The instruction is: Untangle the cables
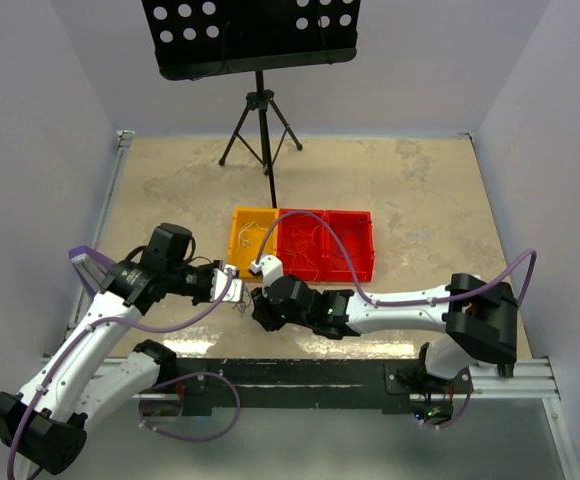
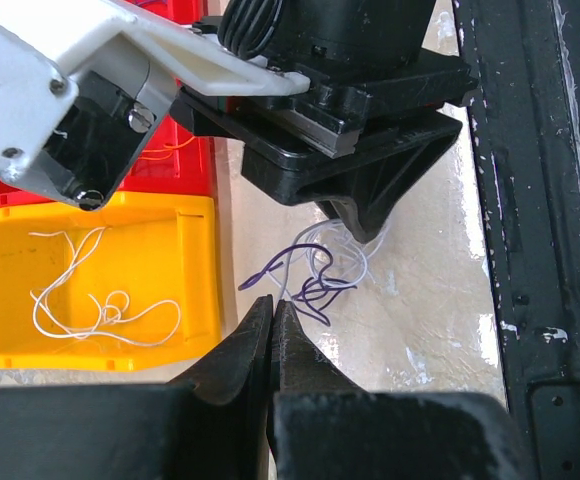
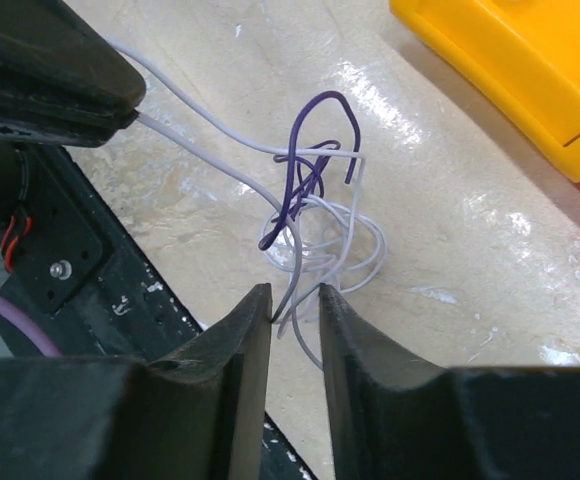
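Observation:
The cables point(image 1: 242, 303) are a small knot of thin white and purple wires point(image 2: 320, 275) hanging from my left gripper above the table in front of the yellow bin. My left gripper point(image 2: 273, 300) is shut on white strands that run from its tip into the knot; in the right wrist view it point(image 3: 50, 70) shows at top left with two white strands leaving it. My right gripper point(image 3: 295, 292) faces it across the knot point(image 3: 315, 220). Its jaws stand a little apart, with white strands lying in the gap and one touching the left finger. From above, both grippers meet at the knot.
A yellow bin point(image 1: 253, 240) holding loose white wires point(image 2: 100, 300) stands just behind the knot, with red bins point(image 1: 325, 245) to its right. A black rail point(image 1: 300, 375) runs along the near table edge. A music stand's tripod point(image 1: 260, 120) is at the back.

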Controlling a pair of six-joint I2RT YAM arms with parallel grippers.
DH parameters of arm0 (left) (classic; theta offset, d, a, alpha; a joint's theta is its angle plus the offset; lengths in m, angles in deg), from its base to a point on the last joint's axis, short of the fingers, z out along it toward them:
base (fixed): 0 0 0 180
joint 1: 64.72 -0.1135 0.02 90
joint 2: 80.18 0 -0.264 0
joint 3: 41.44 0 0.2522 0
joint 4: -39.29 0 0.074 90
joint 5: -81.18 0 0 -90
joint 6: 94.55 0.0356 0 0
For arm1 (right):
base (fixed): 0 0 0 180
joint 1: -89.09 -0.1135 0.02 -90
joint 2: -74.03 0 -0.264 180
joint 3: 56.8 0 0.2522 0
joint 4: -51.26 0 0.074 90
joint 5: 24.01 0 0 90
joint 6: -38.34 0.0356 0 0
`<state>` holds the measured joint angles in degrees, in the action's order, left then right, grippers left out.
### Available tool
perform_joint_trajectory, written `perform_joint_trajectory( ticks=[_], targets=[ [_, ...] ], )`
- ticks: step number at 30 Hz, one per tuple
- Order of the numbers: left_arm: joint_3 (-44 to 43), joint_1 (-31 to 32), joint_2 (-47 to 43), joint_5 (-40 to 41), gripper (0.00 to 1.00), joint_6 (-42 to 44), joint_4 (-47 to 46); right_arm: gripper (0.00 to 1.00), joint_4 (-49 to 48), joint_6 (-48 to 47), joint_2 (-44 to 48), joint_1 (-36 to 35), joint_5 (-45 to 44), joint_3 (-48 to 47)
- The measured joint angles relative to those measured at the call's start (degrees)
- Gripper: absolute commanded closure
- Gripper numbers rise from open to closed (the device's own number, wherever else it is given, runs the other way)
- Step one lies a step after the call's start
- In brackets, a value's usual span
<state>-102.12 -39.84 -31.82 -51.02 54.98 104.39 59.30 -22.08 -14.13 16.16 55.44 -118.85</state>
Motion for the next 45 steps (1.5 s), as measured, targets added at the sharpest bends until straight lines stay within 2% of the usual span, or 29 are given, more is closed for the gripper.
perform_joint_trajectory(
  ticks=[2,3,5,6,8,10,14,19,24,27,30,34,37,40,45],
  targets=[
    [0.0,0.0,0.0,0.0,1.00,0.0,0.0,0.76,0.1,0.1,0.0,0.0,-0.7,0.0],
    [0.0,0.0,0.0,0.0,1.00,0.0,0.1,0.71,0.2,0.2,0.1,0.0,-1.0,0.0],
    [0.0,0.0,0.0,0.0,1.00,0.2,0.5,0.51,0.8,0.4,0.6,0.0,-1.9,0.1],
    [-0.2,0.0,0.0,0.0,1.00,0.7,1.1,0.45,1.3,0.5,1.0,0.0,-2.5,0.1],
    [-0.8,0.0,0.0,-0.3,1.00,2.2,3.0,0.40,2.4,0.8,1.8,0.0,-4.1,0.1],
    [-1.9,0.0,0.0,-0.8,1.00,3.9,5.4,0.40,3.8,1.4,2.3,0.0,-6.7,0.1],
    [-4.4,0.0,0.2,-1.6,1.00,7.3,10.3,0.50,9.4,4.8,2.4,0.0,-14.6,0.1],
    [-7.5,0.0,2.7,-2.9,1.00,11.9,18.1,0.55,14.4,9.1,3.2,0.1,-21.8,-0.1],
    [-8.1,0.0,5.0,-4.9,1.00,12.8,21.4,0.61,14.8,10.7,2.5,0.1,-22.8,-0.3],
    [-8.1,0.0,5.4,-7.2,1.00,12.6,21.9,0.68,13.9,11.0,2.3,0.1,-22.2,-0.3],
    [-7.0,0.0,6.8,-8.8,1.00,8.9,18.5,0.68,13.2,11.5,2.8,0.1,-21.4,-0.3],
    [-2.0,0.0,8.5,-7.2,1.00,-0.8,7.3,0.59,11.4,12.2,8.1,0.1,-19.8,1.9],
    [1.8,0.0,8.1,-1.5,1.00,-11.7,-3.0,0.53,10.6,13.4,14.5,0.1,-19.3,4.7],
    [1.8,0.0,11.1,4.6,1.00,-21.7,-10.1,0.48,10.3,14.4,20.2,-0.1,-18.2,6.3],
    [0.4,0.0,20.0,14.8,1.00,-33.8,-16.1,0.41,4.3,14.3,23.3,-1.4,-12.2,6.4]
  ],
)
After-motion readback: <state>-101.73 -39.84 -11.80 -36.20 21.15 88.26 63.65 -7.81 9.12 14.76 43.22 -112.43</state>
